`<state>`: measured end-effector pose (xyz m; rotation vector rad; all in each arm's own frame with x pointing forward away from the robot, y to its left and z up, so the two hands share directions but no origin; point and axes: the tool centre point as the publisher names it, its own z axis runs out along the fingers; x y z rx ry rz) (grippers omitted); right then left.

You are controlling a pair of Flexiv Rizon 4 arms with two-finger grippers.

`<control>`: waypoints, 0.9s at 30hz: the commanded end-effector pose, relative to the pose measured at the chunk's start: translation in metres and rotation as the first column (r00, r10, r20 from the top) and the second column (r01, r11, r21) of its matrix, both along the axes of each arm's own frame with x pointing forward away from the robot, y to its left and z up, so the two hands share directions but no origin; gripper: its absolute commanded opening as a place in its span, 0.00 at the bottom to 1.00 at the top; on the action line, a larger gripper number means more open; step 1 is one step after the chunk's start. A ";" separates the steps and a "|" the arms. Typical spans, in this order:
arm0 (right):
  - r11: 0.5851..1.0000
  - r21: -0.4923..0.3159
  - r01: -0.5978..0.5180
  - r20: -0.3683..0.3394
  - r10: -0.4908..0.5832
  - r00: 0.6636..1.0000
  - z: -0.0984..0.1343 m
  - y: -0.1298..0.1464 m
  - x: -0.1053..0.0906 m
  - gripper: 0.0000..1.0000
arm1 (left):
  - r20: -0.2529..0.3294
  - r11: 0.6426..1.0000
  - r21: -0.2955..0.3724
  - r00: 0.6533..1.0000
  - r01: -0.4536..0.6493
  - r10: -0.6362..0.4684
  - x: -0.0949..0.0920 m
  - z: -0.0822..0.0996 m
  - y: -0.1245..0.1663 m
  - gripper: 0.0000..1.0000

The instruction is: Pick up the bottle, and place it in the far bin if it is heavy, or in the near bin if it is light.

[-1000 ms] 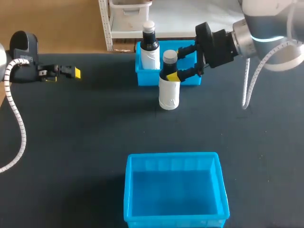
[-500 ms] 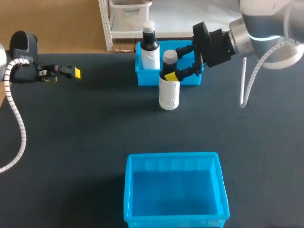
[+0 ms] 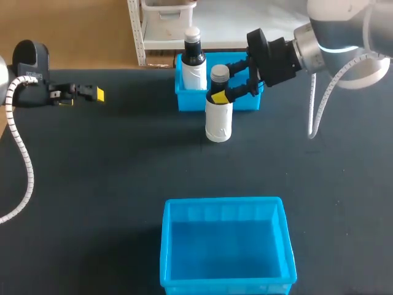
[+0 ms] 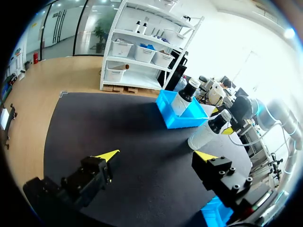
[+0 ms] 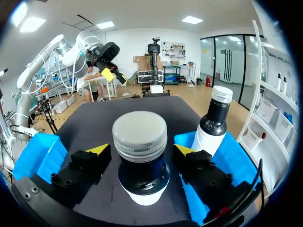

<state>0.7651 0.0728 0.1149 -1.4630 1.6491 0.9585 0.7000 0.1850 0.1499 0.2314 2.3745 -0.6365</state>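
Note:
A white bottle with a black neck and grey cap point(image 3: 218, 117) stands upright on the dark table just in front of the far bin point(image 3: 190, 101). My right gripper point(image 3: 226, 80) straddles its neck from the right. In the right wrist view the bottle point(image 5: 140, 142) sits between the yellow-tipped fingers point(image 5: 97, 150), which stand close on either side with narrow gaps, so the gripper point(image 5: 140, 150) is open. The near bin point(image 3: 222, 201) is at the table's front. My left gripper point(image 3: 92, 94) hovers open at the far left, holding nothing point(image 4: 156, 155).
A second bottle with a white cap point(image 3: 194, 61) stands inside the far bin's left corner, close behind the gripped-at bottle; it shows beside my right fingers too point(image 5: 214, 124). The near bin point(image 5: 38, 151) holds nothing.
My right gripper slid a little further left around the bottle's neck and its fingers drew closer together. The bottle and my left arm have not moved.

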 end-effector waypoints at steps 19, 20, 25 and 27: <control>1.000 0.009 -0.003 0.000 0.003 1.000 0.002 0.002 0.003 0.49 | 0.000 1.000 0.000 1.000 0.000 0.000 0.000 0.000 0.000 1.00; 1.000 0.009 -0.003 0.000 0.003 1.000 0.002 0.002 0.003 0.49 | 0.000 1.000 0.000 1.000 0.000 0.000 0.000 0.000 0.000 1.00; 1.000 0.009 -0.001 0.000 0.001 1.000 0.002 0.001 0.003 0.47 | 0.000 1.000 0.000 1.000 0.000 0.000 0.000 0.000 0.000 1.00; 1.000 0.009 -0.001 0.000 0.001 1.000 0.002 0.001 0.002 0.46 | 0.000 1.000 0.000 1.000 0.000 0.000 0.000 0.000 0.000 1.00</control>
